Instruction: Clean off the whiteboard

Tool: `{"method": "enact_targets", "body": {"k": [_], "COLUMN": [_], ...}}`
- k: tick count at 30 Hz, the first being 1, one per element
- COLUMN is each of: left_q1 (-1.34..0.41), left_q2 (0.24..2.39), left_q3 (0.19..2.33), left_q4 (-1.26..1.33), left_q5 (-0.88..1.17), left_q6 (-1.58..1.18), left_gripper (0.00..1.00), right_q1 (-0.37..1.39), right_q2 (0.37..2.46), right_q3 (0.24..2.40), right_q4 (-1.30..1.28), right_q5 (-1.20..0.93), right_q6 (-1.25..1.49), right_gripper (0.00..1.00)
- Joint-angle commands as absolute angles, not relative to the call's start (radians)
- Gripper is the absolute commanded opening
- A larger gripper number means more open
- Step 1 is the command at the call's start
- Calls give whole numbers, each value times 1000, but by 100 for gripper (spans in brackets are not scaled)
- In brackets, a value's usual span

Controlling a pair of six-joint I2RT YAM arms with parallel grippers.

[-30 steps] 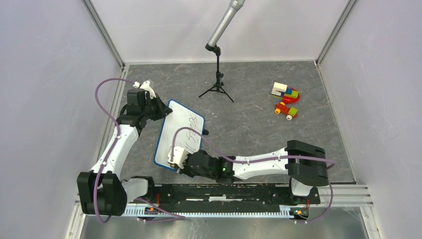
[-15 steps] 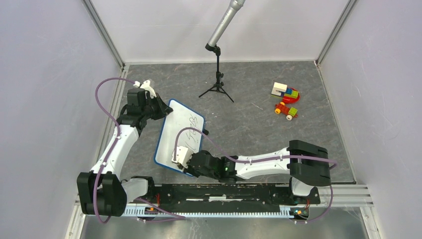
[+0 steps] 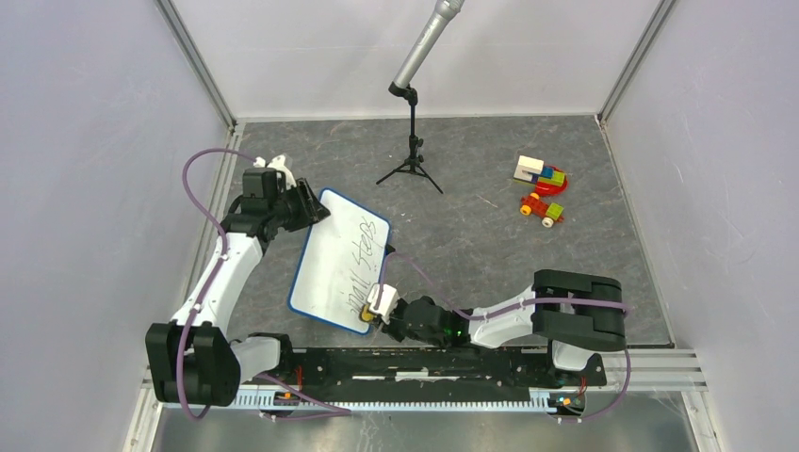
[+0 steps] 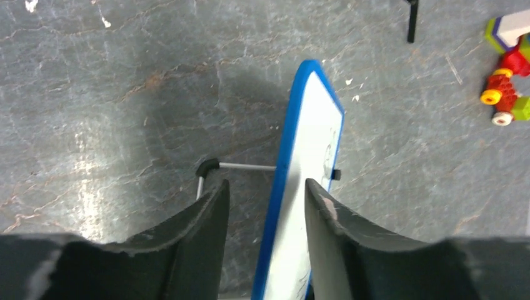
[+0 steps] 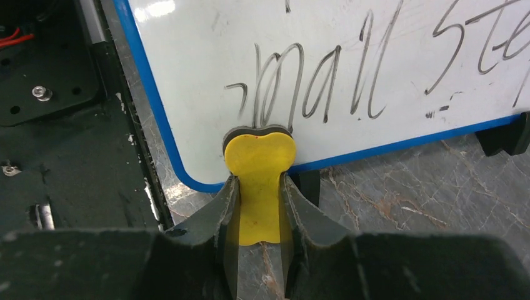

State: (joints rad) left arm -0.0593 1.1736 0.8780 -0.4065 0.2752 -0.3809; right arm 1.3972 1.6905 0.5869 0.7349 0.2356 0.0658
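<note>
Wiping step. Left gripper (image 4: 265, 187) straddles whiteboard (image 3: 330, 264) far edge, grip unclear; right gripper (image 5: 258, 187) clamped on yellow eraser (image 5: 259, 156) at near rim. Next: sweep over writing (image 5: 325, 81)

Left arm (image 3: 221, 278), right arm (image 3: 499, 325): white moulded link shells between black boxy joint housings. A lilac cable (image 3: 191, 174) loops along each arm. A small green indicator light (image 3: 454, 331) shows on the right forearm. Left gripper (image 4: 267, 184), right gripper (image 5: 258, 180): matte black curved fingers (image 4: 200, 240) with chipped edges. The black base rail (image 3: 433, 363) has a silver screw (image 5: 42, 94).
</note>
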Motion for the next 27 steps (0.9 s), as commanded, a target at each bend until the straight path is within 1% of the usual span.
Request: {"method": "enact_targets", "body": {"k": [1, 4, 6, 9, 12, 14, 15, 18, 20, 23, 27], "left_q1": [-63, -63, -61, -61, -61, -61, -62, -62, -62, -64, -83], "left_q2": [1133, 1104, 1090, 1054, 1047, 1060, 1068, 1098, 1106, 1099, 1093], "left_q3": [898, 899, 904, 889, 864, 855, 856, 866, 875, 898, 895], "left_q4": [-492, -553, -597, -615, -599, -586, -583, -595, -606, -642, -660], "left_q5": [251, 203, 171, 141, 133, 150, 159, 169, 201, 205, 170], "left_q6": [-374, -349, -324, -305, -298, -298, -296, -270, -248, -229, -226], "left_gripper": [61, 69, 71, 73, 73, 71, 69, 60, 59, 56, 55], "right_q1": [1390, 1390, 1385, 1362, 1327, 1316, 1313, 1308, 1302, 1296, 1282], "right_q2": [1675, 1642, 1618, 1604, 1638, 1672, 1684, 1715, 1739, 1754, 1748], "right_q3": [576, 595, 611, 658, 730, 794, 814, 830, 830, 787, 664], "right_q4": [827, 796, 767, 731, 737, 714, 709, 745, 756, 782, 911], "right_q5": [212, 207, 205, 172, 104, 81, 77, 75, 80, 102, 133], "right_q6": [101, 95, 89, 96, 106, 99, 96, 95, 105, 146, 197], "right_gripper": [16, 16, 16, 16, 16, 16, 16, 16, 16, 16, 16]}}
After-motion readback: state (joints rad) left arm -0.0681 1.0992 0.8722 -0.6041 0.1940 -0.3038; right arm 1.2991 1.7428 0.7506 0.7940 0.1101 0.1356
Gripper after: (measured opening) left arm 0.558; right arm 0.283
